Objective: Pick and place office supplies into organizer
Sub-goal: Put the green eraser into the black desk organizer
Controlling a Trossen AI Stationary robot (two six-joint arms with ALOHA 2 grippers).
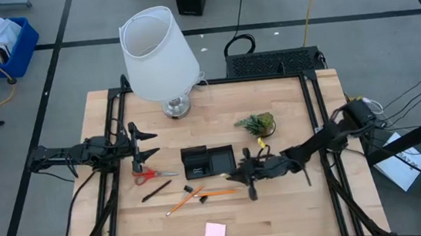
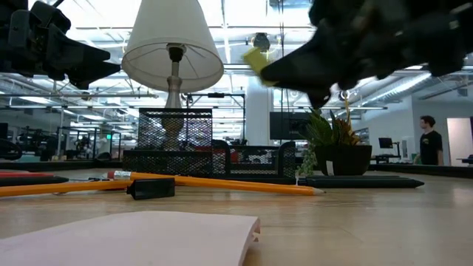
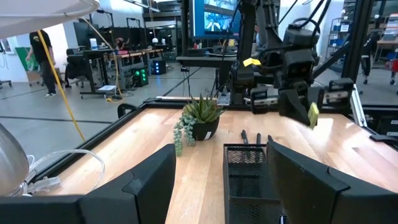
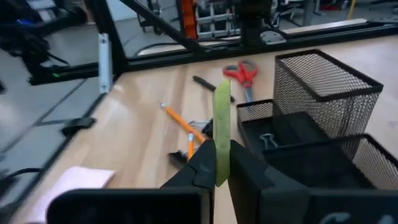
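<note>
1. I am watching the right gripper (image 4: 217, 163) hanging just above the table beside the organizer (image 1: 208, 163), its fingers pinched together on a thin yellow-green sticky pad (image 4: 221, 127) that is standing on edge between them.
2. From the left wrist view the same pad (image 3: 313, 114) is showing as a small yellow-green flap dangling under the right gripper (image 3: 305, 109), clear of the wood.
3. The left gripper (image 1: 149, 142) is waiting near the table's left edge with its fingers spread apart and nothing between them (the red-handled scissors (image 1: 151, 173) are lying just below it in the high view).
4. The organizer is sitting near the table's middle; in the right wrist view I am seeing a small clip (image 4: 268, 138) lying in one of its low compartments.
5. Still out on the table: a black pen (image 1: 156, 190) beside the scissors, two orange pencils (image 1: 181, 202) crossing near a small black piece (image 1: 202, 200), and a pink sticky-note pad (image 1: 215, 233) near the front edge.
6. A small green plant (image 1: 256, 124) and a white lamp (image 1: 158, 55) are standing farther back.
</note>
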